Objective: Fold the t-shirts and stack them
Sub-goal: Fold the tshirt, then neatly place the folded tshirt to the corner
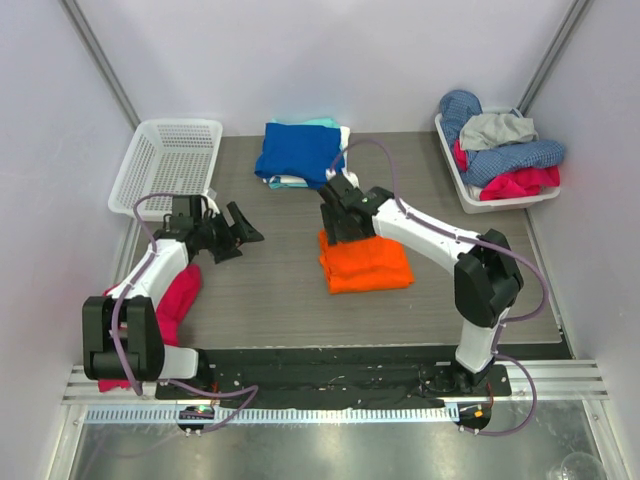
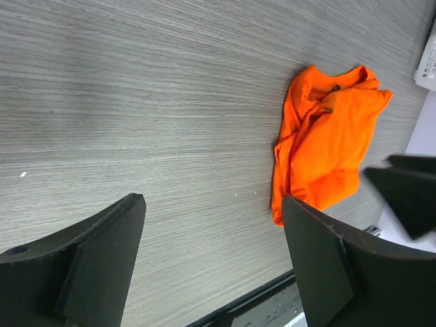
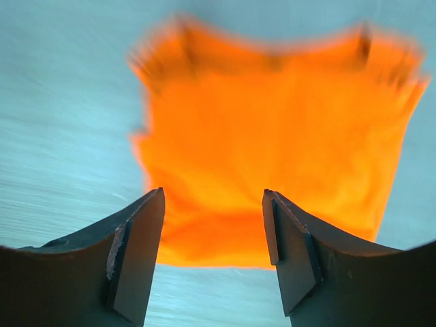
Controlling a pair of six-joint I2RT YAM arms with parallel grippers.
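Note:
A bright orange t-shirt [image 1: 366, 264] lies folded in the middle of the table. It also shows in the left wrist view [image 2: 327, 136] and, blurred, in the right wrist view [image 3: 272, 129]. My right gripper [image 1: 341, 232] hangs over its far left edge, open [image 3: 214, 252], with nothing between the fingers. A royal blue t-shirt [image 1: 298, 150] tops a folded stack at the back, with pale teal and white cloth showing under it. My left gripper [image 1: 243, 242] stands open over bare table, left of the orange shirt [image 2: 211, 252], holding nothing.
A white mesh basket [image 1: 165, 165] sits at the back left. A white tray [image 1: 455, 170] at the back right holds several crumpled garments. A pink-red cloth [image 1: 177, 298] lies by the left arm. A black rail [image 1: 330, 362] runs along the near edge.

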